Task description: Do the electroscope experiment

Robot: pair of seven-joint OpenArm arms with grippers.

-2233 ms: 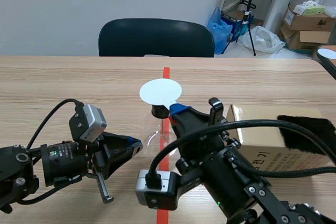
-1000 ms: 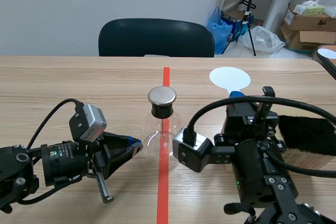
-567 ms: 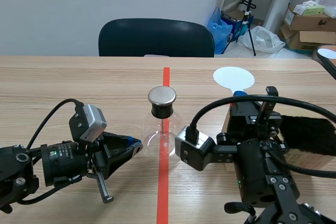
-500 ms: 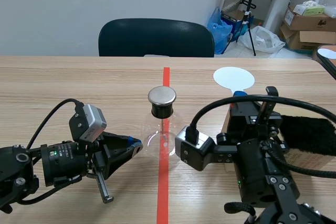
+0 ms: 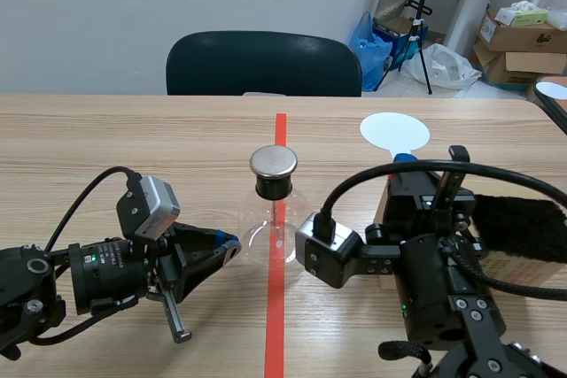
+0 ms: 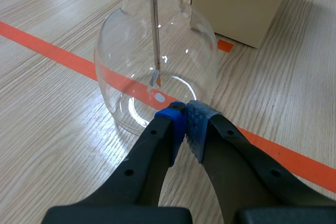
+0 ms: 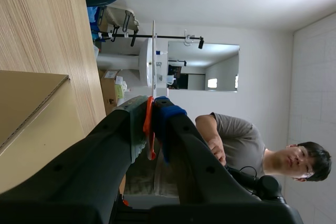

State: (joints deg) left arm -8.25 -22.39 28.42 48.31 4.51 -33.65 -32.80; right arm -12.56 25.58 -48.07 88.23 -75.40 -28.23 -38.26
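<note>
The white disc has been carried away from above the glass flask and is now held up off to the right, its handle pinched by the right gripper. The flask is stood on the red tape line in the middle of the table, with its metal cap left bare. The left gripper is pressed together on nothing, its tips just at the flask's foot.

We find the scene camera between the arms, facing across the table toward a chair. The left wrist camera looks down, close, past the left end effector at the flask, also in scene view. The right wrist camera, rolled sideways, shares with it the white disc clamped in the right end effector.
</note>
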